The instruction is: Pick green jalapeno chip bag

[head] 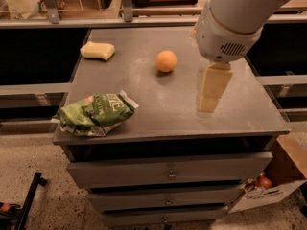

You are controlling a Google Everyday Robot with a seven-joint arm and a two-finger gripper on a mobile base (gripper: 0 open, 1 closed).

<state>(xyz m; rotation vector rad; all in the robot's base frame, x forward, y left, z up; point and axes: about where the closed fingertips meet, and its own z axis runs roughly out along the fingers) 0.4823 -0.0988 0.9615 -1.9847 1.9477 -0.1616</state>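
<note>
Green and crinkled, the green jalapeno chip bag (pixel 96 114) lies flat at the front-left corner of the grey counter (pixel 163 109), one end reaching the edge, its white lettering facing up. Nothing touches it. Toward the back, a pale yellow sponge (pixel 98 51) sits near the left rear corner, and an orange (pixel 166 61) rests around the middle, both well apart from the bag.

The robot's white arm (pixel 240 13) comes in from the upper right, and the cream-coloured gripper (pixel 207 104) hangs from it, pointing down over the right half of the counter, well above the surface. It is seen side-on as one pale block, so I cannot tell whether it is spread or pressed together. It carries nothing that can be seen.

As a judgement, the pick has barely begun: the arm is over the counter, but the gripper is on the side opposite the bag, with the orange nearer to it than the target. What is left is nearly everything: crossing to the front-left corner, descending onto the foil, closing on it and lifting it off.
</note>
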